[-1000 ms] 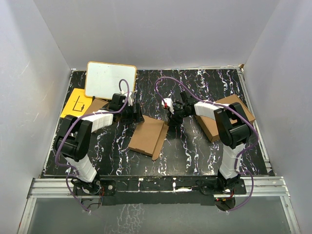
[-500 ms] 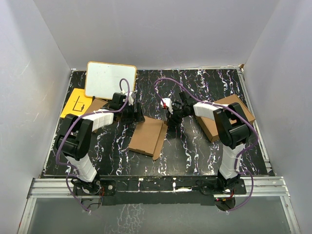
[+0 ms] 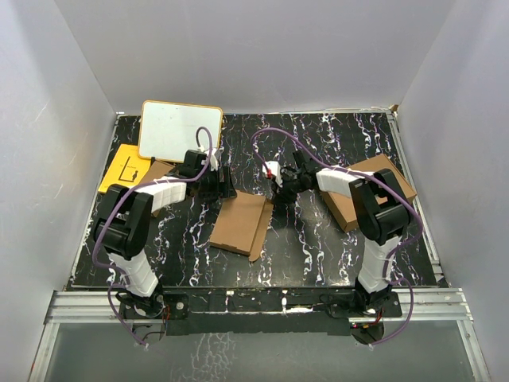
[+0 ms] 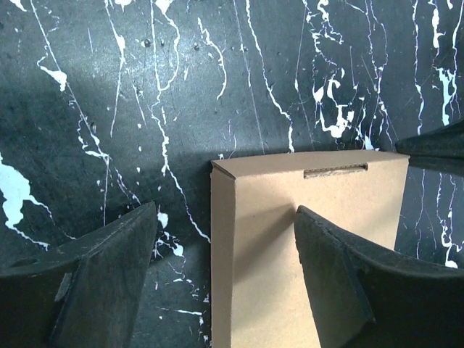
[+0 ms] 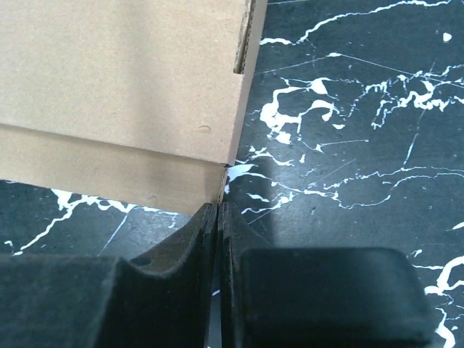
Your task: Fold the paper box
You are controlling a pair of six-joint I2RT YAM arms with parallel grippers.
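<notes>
the paper box (image 3: 241, 223) is lying flat mid-worktop (image 3: 326, 255) between the arms, the left jaws straddling its edge wide apart, the right jaws pressing shut beside a corner; pinning one panel while lifting a flap along its crease looks wisest.

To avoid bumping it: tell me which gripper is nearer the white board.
Left. The left gripper, open, sits close to the white board, off its near right corner; the right gripper, shut, is farther right, beside the paper box.
</notes>
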